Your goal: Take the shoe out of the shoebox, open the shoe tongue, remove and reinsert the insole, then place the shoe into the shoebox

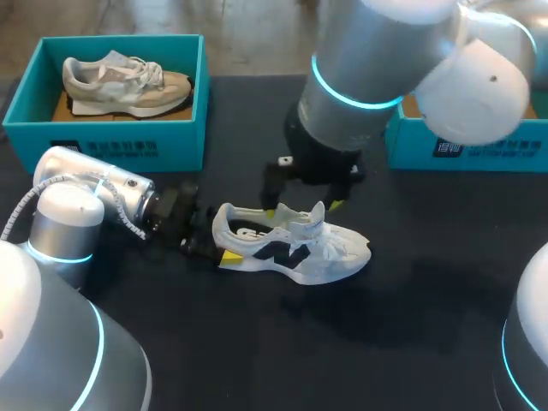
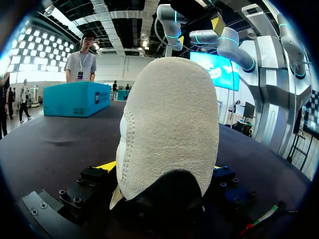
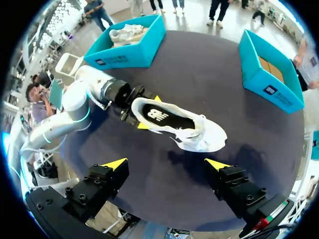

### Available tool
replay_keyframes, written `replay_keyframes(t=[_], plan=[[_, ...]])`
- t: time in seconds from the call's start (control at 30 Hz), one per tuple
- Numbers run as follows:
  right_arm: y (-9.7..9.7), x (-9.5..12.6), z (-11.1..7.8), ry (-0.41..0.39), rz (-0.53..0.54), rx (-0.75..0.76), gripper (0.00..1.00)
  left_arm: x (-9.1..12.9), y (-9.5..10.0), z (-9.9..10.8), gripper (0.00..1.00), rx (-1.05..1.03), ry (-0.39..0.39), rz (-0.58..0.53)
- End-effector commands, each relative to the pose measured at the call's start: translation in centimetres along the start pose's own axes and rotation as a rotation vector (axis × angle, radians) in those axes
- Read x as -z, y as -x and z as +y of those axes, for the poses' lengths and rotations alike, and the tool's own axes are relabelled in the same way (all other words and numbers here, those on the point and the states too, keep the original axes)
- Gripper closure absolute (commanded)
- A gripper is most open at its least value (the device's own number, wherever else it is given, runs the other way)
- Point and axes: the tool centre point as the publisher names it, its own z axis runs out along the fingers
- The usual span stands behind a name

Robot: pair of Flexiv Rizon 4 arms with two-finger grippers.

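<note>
A white shoe (image 1: 295, 247) with a black side logo lies on the dark table, toe pointing right. In the right wrist view its black insole (image 3: 162, 115) shows inside the shoe (image 3: 199, 137). My left gripper (image 1: 221, 241) lies low on the table at the shoe's heel. In the left wrist view the heel (image 2: 169, 124) fills the space between the fingers, which press on it from both sides. My right gripper (image 1: 301, 209) hangs open well above the shoe's collar. Its fingers (image 3: 114, 163) stand wide apart, with nothing between them.
A teal shoebox (image 1: 184, 137) at the back left holds a beige shoe (image 1: 128, 84). Another teal box (image 1: 462, 145) stands at the back right, partly hidden by my right arm. The dark table (image 1: 342, 342) in front of the shoe is bare.
</note>
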Motion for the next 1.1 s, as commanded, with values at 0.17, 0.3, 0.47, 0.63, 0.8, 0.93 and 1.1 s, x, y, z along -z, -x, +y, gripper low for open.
replay_keyframes(t=[0.17, 0.3, 0.47, 0.63, 0.8, 0.93, 1.1], plan=[[-3.5, 0.2, 1.8, -0.028, -0.25, 0.142, 0.31, 0.0, 0.0, -0.1, 1.0, 0.001, 0.002, 0.0], [-4.2, 0.2, 2.0, -0.015, -0.35, 0.212, 0.66, 0.0, 0.0, -0.1, 1.0, 0.001, 0.002, 0.0], [-4.5, 0.5, 2.2, 0.011, -0.386, 0.3, 1.0, 0.0, 0.0, -0.1, 1.0, 0.001, 0.002, 0.0], [-4.6, 1.2, 2.0, 0.057, -0.385, 0.455, 1.0, 0.0, 0.0, -0.1, 1.0, 0.001, 0.002, 0.0], [-4.1, 1.6, 1.5, -0.049, -0.234, 0.603, 1.0, 0.0, 0.0, -0.1, 1.0, 0.001, 0.002, 0.0], [-4.1, 1.6, 1.5, -0.049, -0.234, 0.603, 1.0, 0.0, 0.0, -0.1, 1.0, 0.001, 0.002, 0.0], [-4.1, 1.6, 1.5, -0.049, -0.234, 0.603, 1.0, 0.0, 0.0, -0.1, 1.0, 0.001, 0.002, 0.0]])
